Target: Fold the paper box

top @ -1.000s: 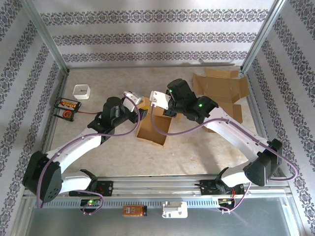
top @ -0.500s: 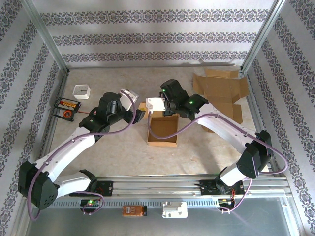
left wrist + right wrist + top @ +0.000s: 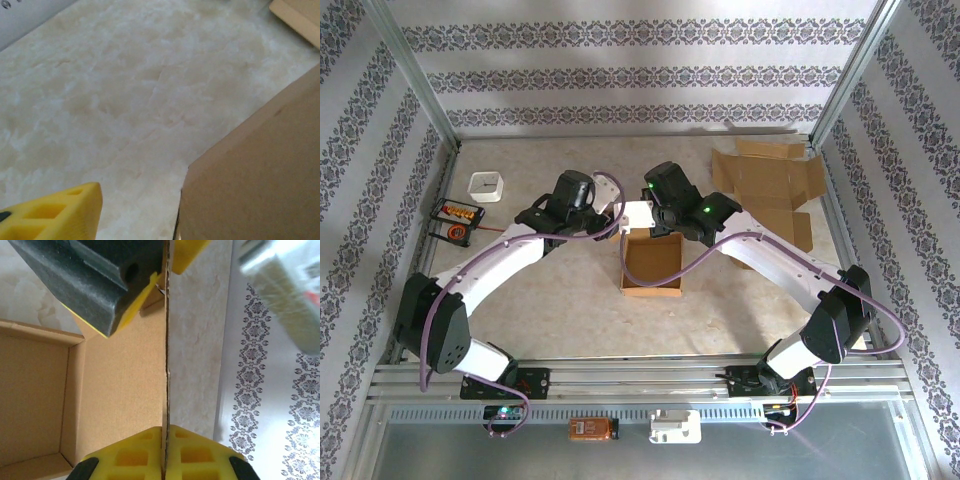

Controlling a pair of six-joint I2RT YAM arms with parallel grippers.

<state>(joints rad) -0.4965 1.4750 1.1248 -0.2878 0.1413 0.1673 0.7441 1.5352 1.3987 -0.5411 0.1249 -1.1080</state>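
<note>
At table centre, box (image 3: 652,265) sat mouth up, roughly square, sides parallel to the table edges. Right gripper (image 3: 165,442) pinched its far wall. Left gripper (image 3: 616,224) was alongside, opening unclear. Beige marbled table (image 3: 550,300), patterned walls (image 3: 620,75).

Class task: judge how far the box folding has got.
Done: the box stands, side walls up, top open. In hand: the right gripper pinches its rear panel; the left gripper straddles the same edge. Left: probably folding that panel in.
</note>
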